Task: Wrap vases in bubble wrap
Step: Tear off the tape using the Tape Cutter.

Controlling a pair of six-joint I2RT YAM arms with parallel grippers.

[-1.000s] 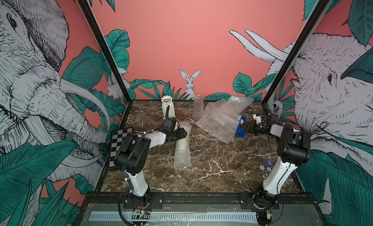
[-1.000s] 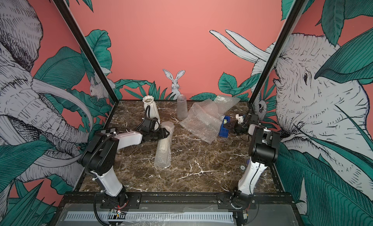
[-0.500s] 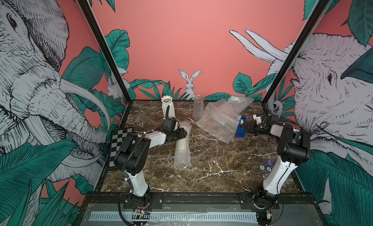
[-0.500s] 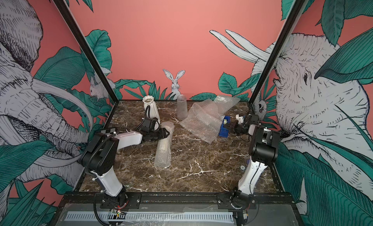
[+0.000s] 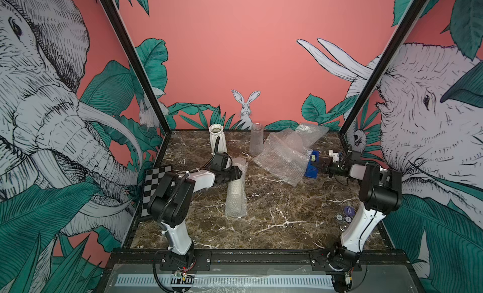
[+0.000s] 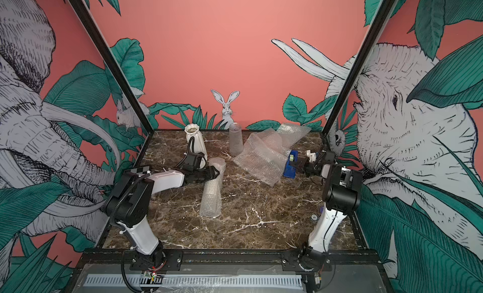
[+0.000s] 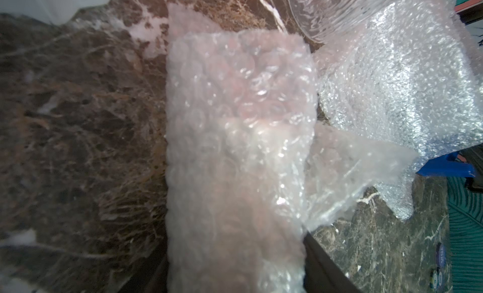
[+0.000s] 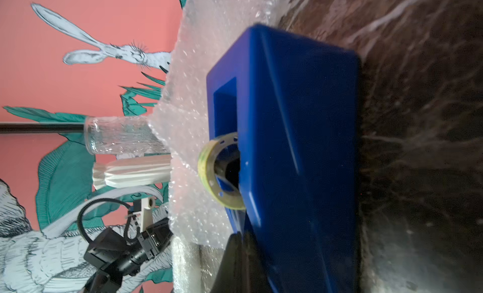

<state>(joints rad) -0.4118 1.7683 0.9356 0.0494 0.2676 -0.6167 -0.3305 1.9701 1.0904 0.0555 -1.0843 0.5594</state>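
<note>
We see the left arm folded at 8 o'clock on the brown marble table (image 5: 274, 226), its elbow raised and its white forearm reaching level toward the centre. The left gripper (image 5: 240, 171) sits at the far part of a long roll of translucent bubble wrap (image 5: 236, 197). The roll lies flat just left of centre, running from 6 toward 12 o'clock. In the left wrist view the dark fingers (image 7: 324, 265) stand on either side of the roll. The jaws are partly apart and pressed into the wrap, gripping it. We cannot make out what is inside the roll.

The right arm rises from 5 o'clock to a high elbow at 3 o'clock, with its wrist stretched low toward the centre. The right gripper (image 5: 323, 165) is at the blue plastic tape dispenser (image 5: 311, 170) at 2 o'clock. Its fingers are closed together, and we cannot tell whether they pinch anything.

A tall white ribbed ceramic vase (image 5: 219, 142) stands upright at 11 o'clock. A clear glass cylinder vase (image 5: 255, 140) stands at 12 o'clock. Loose translucent bubble wrap sheets (image 5: 283, 159) lie crumpled at 1 o'clock, between the cylinder and the dispenser.
</note>
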